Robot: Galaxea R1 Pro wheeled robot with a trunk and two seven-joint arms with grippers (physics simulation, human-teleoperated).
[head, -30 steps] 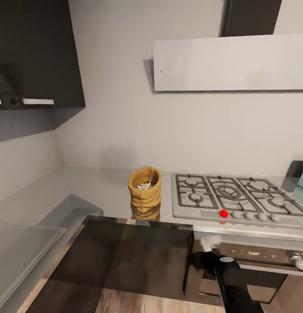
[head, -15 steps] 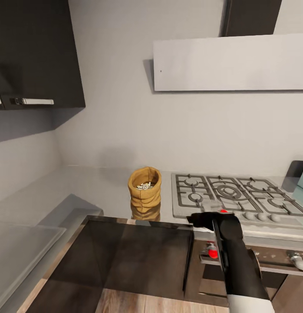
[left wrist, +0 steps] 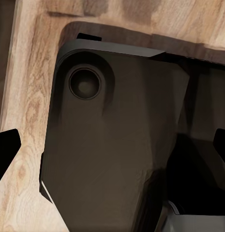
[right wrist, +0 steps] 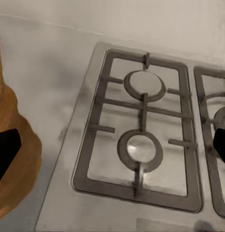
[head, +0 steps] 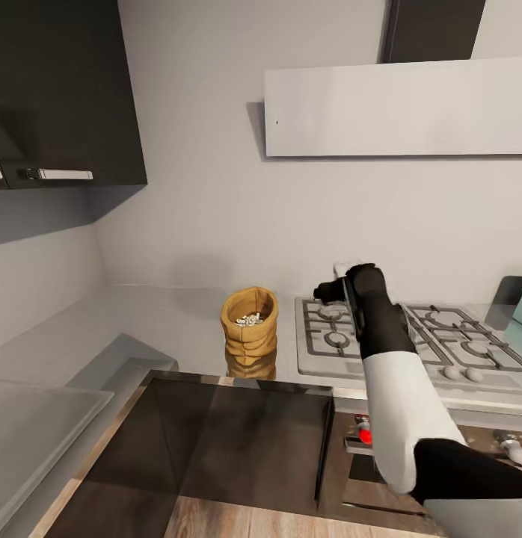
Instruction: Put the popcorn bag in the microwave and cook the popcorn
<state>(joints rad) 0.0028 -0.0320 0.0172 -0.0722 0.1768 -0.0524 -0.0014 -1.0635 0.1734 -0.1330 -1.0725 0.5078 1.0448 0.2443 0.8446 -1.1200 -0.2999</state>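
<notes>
Right tool lifted over the hob, bag not yet grasped

The bag [head: 250, 326] stands upright on the table [head: 164, 317], rim open, with pale popcorn [head: 248, 320] heaped inside; it sits just beside the hob [head: 410, 336], below the right tool [head: 330, 288] and off to its left, apart from it. The right tool hangs above the hob's near-left burners, probably to clear the grates before it swings across to the bag. In the right wrist view the bag's [right wrist: 13, 159] orange side fills one edge, and a dark fingertip [right wrist: 7, 152] shows at each side of the picture, so the fingers stand wide apart with nothing between them. The left tool [left wrist: 112, 154] points down at the wooden floor [left wrist: 25, 87] and the robot's dark base [left wrist: 107, 145], its fingertips likewise spread and empty, likely parked out of the way.
</notes>
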